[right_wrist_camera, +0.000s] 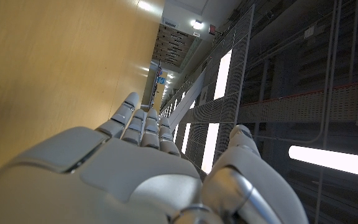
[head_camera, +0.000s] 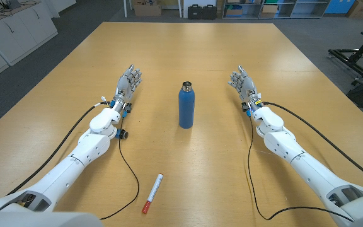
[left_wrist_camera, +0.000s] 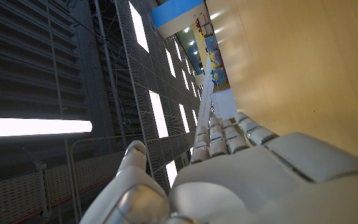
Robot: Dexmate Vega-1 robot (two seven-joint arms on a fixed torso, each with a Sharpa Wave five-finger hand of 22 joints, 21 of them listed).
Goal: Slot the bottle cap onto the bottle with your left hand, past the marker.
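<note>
Left robot hand [head_camera: 128, 82] on tabletop [head_camera: 188, 50], left of centre, fingers apart and extended toward far edge, holding nothing; in left wrist view, left robot hand [left_wrist_camera: 241, 174] stretched out, thumb set apart from the rest. Right robot hand [head_camera: 242, 83] mirrored right of centre, fingers likewise spread, empty; same straight, spread pose of right robot hand [right_wrist_camera: 135, 168] in right wrist view. Between the two, upright at tabletop centre: blue bottle [head_camera: 186, 105], mouth open, uncapped, touching neither hand. Well apart, near the near edge, nearer the left arm: marker [head_camera: 152, 193], white barrel, red cap, lying flat.
</note>
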